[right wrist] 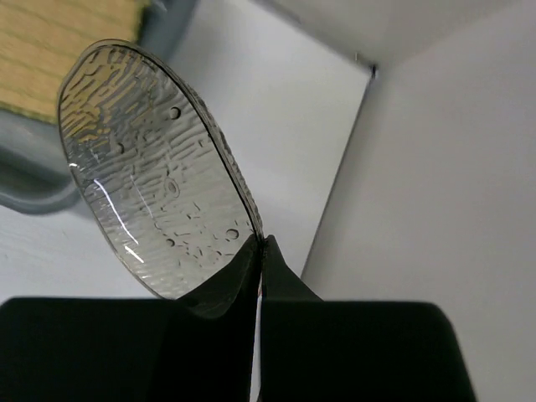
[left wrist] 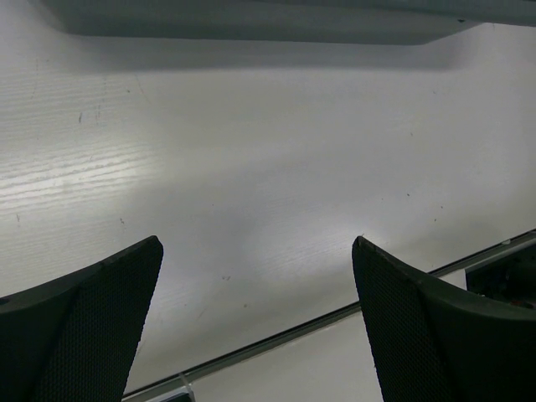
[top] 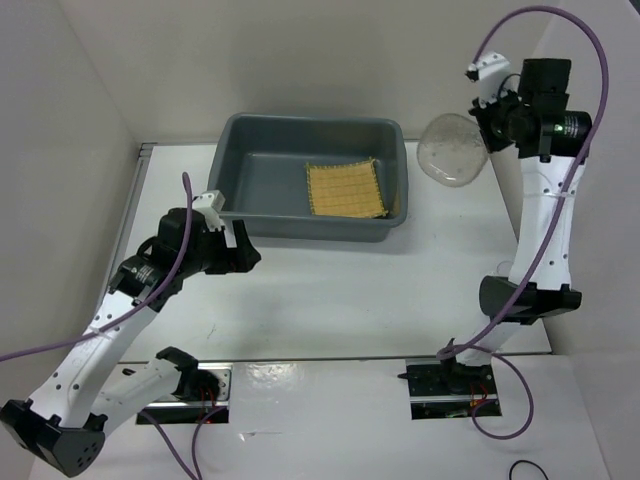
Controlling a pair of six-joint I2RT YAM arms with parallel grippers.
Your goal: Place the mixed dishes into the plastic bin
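The dark grey plastic bin (top: 250,165) stands at the back middle of the table. The yellow woven mat (top: 346,188) lies inside it at the right end; a corner of it shows in the right wrist view (right wrist: 59,50). My right gripper (top: 486,128) is raised to the right of the bin and is shut on the rim of a clear glass saucer (top: 451,148), held on edge in the air; the saucer is left of centre in the right wrist view (right wrist: 151,176), pinched at my gripper (right wrist: 261,244). My left gripper (top: 240,255) is open and empty, just in front of the bin's near left wall, over bare table (left wrist: 258,243).
White walls enclose the table on the left, back and right; the right wall (right wrist: 452,151) is close beside my right gripper. The bin's near wall (left wrist: 251,21) runs along the top of the left wrist view. A seam (left wrist: 335,318) crosses the table near the arm bases.
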